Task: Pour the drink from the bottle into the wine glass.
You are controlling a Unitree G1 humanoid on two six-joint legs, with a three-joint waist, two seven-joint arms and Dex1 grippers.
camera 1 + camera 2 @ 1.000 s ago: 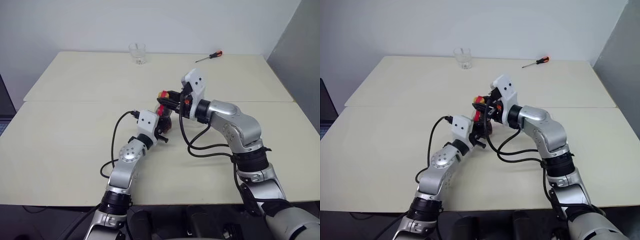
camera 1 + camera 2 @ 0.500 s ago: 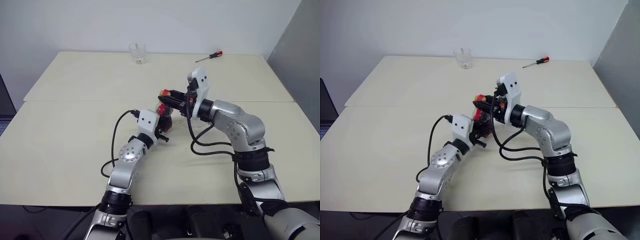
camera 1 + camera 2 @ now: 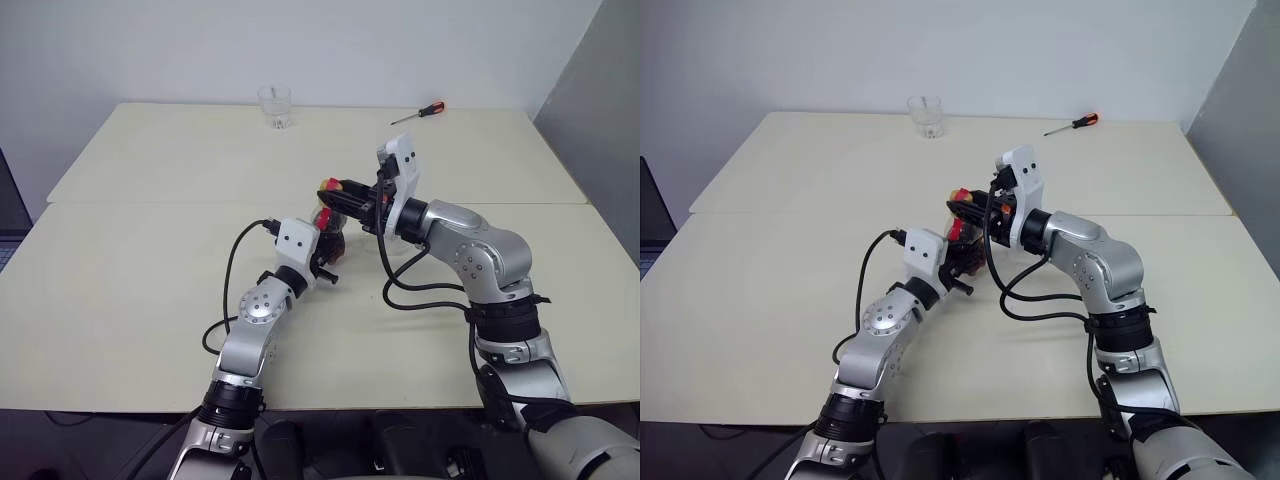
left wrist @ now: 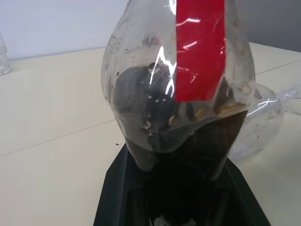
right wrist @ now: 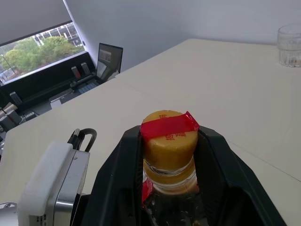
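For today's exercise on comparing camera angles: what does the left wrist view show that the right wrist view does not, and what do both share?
Left wrist view: the bottle's round body with the dark drink in its lower part, gripped by the left hand; a clear glass object lies behind it.

Right wrist view: the yellow cap, crossed by a red strip, between the right hand's fingers; a tumbler far off; a window.

Both: the same bottle and the pale table.

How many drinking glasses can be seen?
2: a tumbler at the table's far edge, and a wine glass lying on its side just to the right of the bottle.
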